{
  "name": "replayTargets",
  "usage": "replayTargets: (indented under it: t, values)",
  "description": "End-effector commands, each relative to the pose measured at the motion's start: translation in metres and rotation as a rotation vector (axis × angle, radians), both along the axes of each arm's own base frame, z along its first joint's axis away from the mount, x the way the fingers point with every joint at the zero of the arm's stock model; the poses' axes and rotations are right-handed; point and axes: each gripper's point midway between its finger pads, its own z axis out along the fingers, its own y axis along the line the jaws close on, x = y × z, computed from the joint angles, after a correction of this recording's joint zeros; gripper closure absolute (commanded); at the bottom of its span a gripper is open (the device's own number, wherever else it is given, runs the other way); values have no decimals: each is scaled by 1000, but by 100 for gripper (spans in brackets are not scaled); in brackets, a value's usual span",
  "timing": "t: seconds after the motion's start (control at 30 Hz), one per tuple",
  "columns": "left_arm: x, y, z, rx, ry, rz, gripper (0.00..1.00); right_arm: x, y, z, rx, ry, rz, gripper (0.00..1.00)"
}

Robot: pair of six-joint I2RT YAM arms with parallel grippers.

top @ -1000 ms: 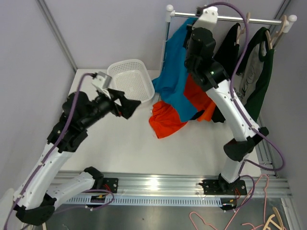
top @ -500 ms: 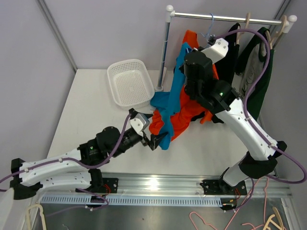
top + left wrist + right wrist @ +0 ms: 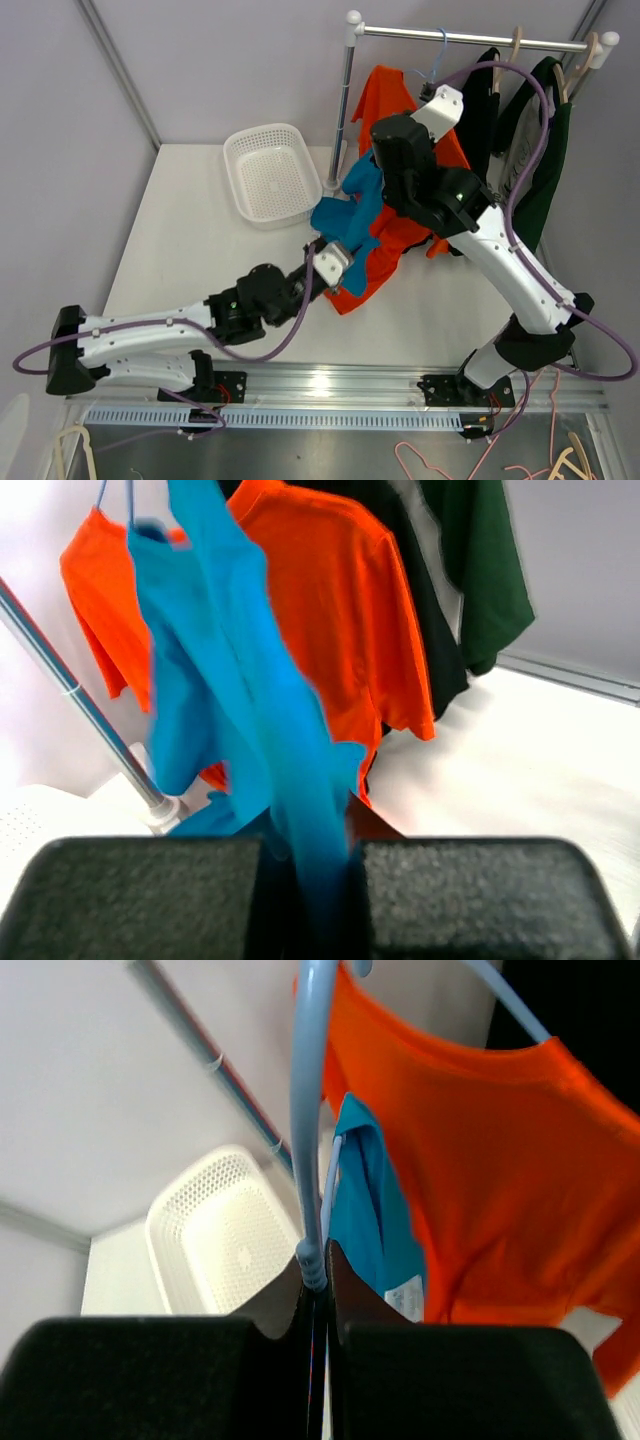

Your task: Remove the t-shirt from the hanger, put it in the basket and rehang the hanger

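Left wrist view: my left claw, wide apart a second ago, has now pinched shut on the bright blue cotton t-shirt, so pulling it off can start. That arm stretches low across the white table; my right claw clamps the pale blue wire hanger carrying the shirt.

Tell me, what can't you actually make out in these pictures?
- Left wrist view: where the blue t-shirt ends. It vanishes between the left fingers, themselves cut by the bottom edge.
- Right wrist view: the hanger end inside the right fingers, which cover it.
- Top view: the print on the dark green shirt, too small to read.
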Motion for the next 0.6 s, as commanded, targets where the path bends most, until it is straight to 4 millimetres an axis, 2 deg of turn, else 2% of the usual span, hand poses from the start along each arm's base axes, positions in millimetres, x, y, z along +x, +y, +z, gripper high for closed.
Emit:
replayTargets:
  t: [0.0,0.03,0.07,0.1,0.13,0.17,0.2,0.23,0.3,0.33,0.4,0.5,0.57]
  values:
    - [-70,1,43,-147,-97,-225,100,9,4,38,179,-42,63,100]
    - [-77,3,39,-133,-97,-234,99,19,-13,29,146,7,34,100]
    - [-84,5,36,-119,-93,-250,99,32,-9,15,122,50,30,100]
    - [-98,5,32,-100,-91,-274,99,37,-5,13,125,75,66,100]
    - [-103,12,34,-110,-102,-275,99,41,-18,19,133,84,59,100]
    - [-109,14,29,-106,-108,-279,99,50,-10,8,133,124,90,100]
    - [-119,17,32,-118,-116,-291,100,53,-14,6,139,138,93,100]
    - [-122,19,30,-117,-114,-294,100,60,-25,6,156,138,75,100]
    - [-129,20,28,-108,-109,-302,99,65,-28,6,183,141,99,100]
    - [-130,19,25,-100,-111,-303,99,72,-37,2,186,151,88,100]
    - [-133,18,25,-102,-118,-312,100,76,-36,-2,216,173,131,100]
    - [-144,12,10,-71,-117,-364,99,90,-46,-11,296,218,191,100]
    - [-153,11,-6,-50,-117,-381,99,99,-64,-10,352,226,225,100]
